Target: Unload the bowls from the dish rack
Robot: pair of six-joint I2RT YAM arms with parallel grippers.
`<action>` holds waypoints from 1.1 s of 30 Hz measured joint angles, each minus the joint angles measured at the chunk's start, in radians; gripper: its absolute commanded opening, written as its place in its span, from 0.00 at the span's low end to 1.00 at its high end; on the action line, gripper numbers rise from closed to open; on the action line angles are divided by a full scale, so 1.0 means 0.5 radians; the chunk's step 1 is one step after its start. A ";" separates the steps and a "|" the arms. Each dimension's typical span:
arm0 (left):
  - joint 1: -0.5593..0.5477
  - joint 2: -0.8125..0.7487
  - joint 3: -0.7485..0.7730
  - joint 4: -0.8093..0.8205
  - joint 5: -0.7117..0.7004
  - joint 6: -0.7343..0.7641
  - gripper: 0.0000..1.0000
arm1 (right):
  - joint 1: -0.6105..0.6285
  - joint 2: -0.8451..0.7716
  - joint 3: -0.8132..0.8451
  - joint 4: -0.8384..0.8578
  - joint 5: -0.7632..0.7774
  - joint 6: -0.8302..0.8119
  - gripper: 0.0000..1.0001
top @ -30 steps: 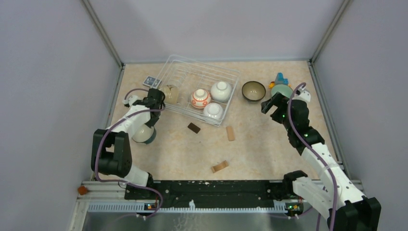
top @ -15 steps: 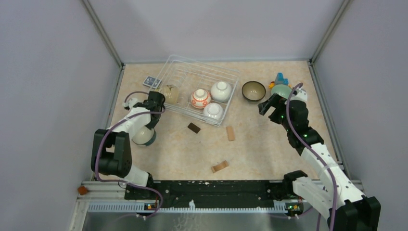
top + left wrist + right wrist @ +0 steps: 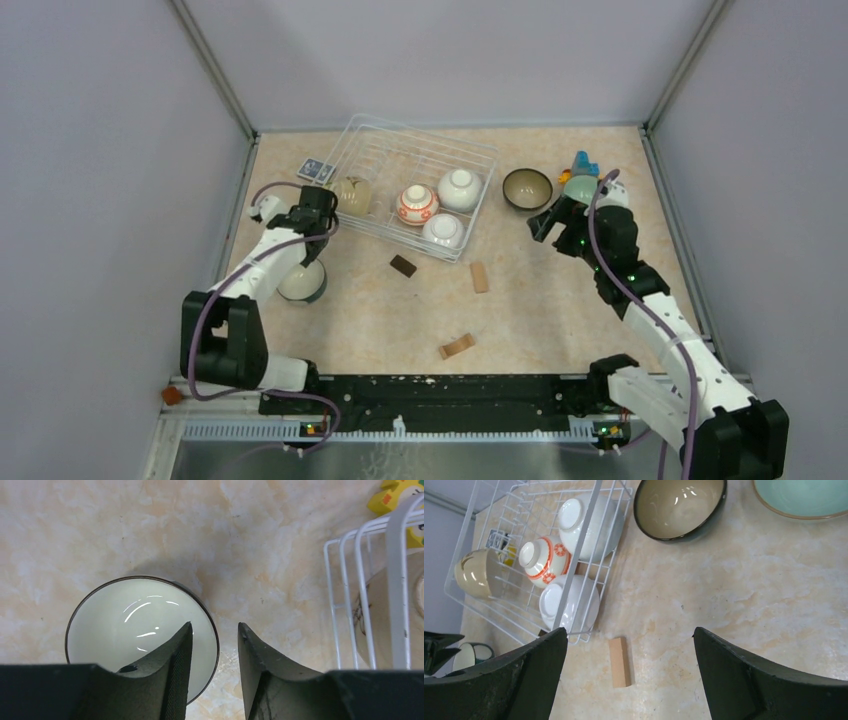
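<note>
As L gripper (image 3: 215,626) straddles bowl (image 3: 125,625) rim, R gripper (image 3: 630,630) gapes

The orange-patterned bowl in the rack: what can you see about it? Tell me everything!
The orange-patterned bowl is small, round and white. It is shiny like glazed ceramic, with an orange-red band and flower-like rings around its side. It rests bottom-up and tilted, foot ring showing, on the wires of the white dish rack. One plain white bowl sits close behind it and another white bowl close in front; whether they touch it I cannot tell.
</note>
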 measured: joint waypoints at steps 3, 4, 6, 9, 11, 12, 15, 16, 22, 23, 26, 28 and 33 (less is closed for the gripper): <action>0.000 -0.066 0.005 0.000 -0.007 0.069 0.46 | 0.000 0.029 0.000 0.056 -0.130 -0.036 0.95; 0.000 -0.090 0.007 0.000 -0.009 0.106 0.47 | 0.000 0.040 0.000 0.076 -0.177 -0.047 0.95; 0.000 -0.150 0.011 0.002 -0.010 0.188 0.50 | 0.000 0.068 0.000 0.119 -0.294 -0.066 0.95; 0.000 -0.275 0.014 0.031 0.005 0.374 0.60 | 0.000 0.121 0.000 0.170 -0.429 -0.082 0.95; 0.000 -0.374 0.016 0.074 0.055 0.547 0.70 | 0.000 0.160 0.002 0.187 -0.491 -0.086 0.94; 0.000 -0.430 0.017 0.102 0.102 0.650 0.78 | 0.000 0.175 0.003 0.189 -0.513 -0.088 0.94; 0.000 -0.572 0.017 0.195 0.267 0.940 0.98 | 0.000 0.228 0.005 0.190 -0.568 -0.089 0.95; 0.000 -0.613 0.017 0.227 0.330 1.039 0.99 | 0.000 0.241 0.005 0.191 -0.587 -0.090 0.95; 0.000 -0.803 0.017 0.388 0.770 1.601 0.99 | 0.000 0.263 0.005 0.227 -0.687 -0.101 0.96; 0.000 -0.832 0.017 0.413 0.861 1.678 0.99 | 0.000 0.269 0.006 0.238 -0.700 -0.101 0.96; 0.000 -0.906 0.017 0.497 1.151 1.824 0.99 | 0.000 0.298 0.020 0.252 -0.721 -0.101 0.96; -0.003 -0.912 0.027 0.524 1.288 1.860 0.99 | 0.000 0.321 0.028 0.271 -0.727 -0.099 0.97; -0.089 -0.761 0.138 0.526 1.392 1.894 0.97 | 0.000 0.359 0.031 0.339 -0.747 -0.095 0.98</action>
